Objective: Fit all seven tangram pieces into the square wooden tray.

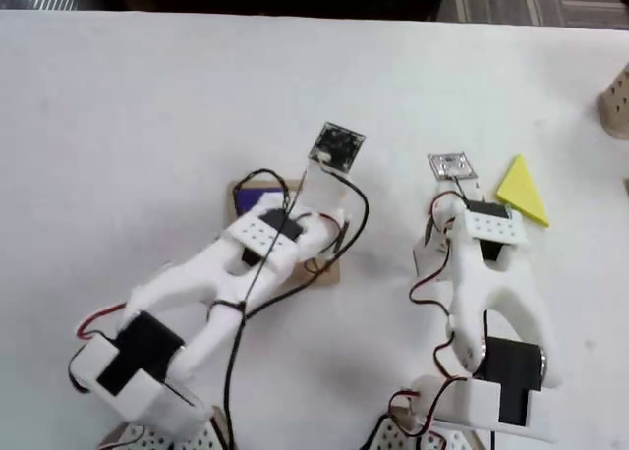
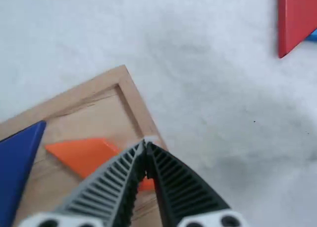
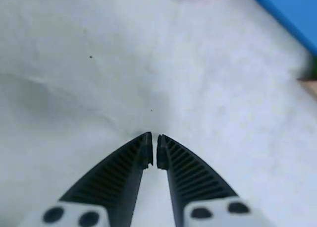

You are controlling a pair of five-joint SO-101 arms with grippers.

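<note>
Left wrist view: left jaws pinched closed, empty, over tray [image 2: 130, 95] corner; orange piece [image 2: 81, 155], blue piece [image 2: 17, 162] inside. Right jaws narrow, empty. Filling partway; next move calls for pushing orange piece into place.

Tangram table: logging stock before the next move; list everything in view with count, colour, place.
wooden tray: one, light wood, under the left arm.
dark blue piece: one, in the tray.
orange piece: one, in the tray.
red piece: one, on the table outside the tray.
light blue piece: one, beside the red piece.
yellow triangle: one, on the table by the right arm.
brown object: one, table's right side.
table: one, white.
left claw: one, shut, over the tray's corner.
right claw: one, shut, over bare table.
</note>
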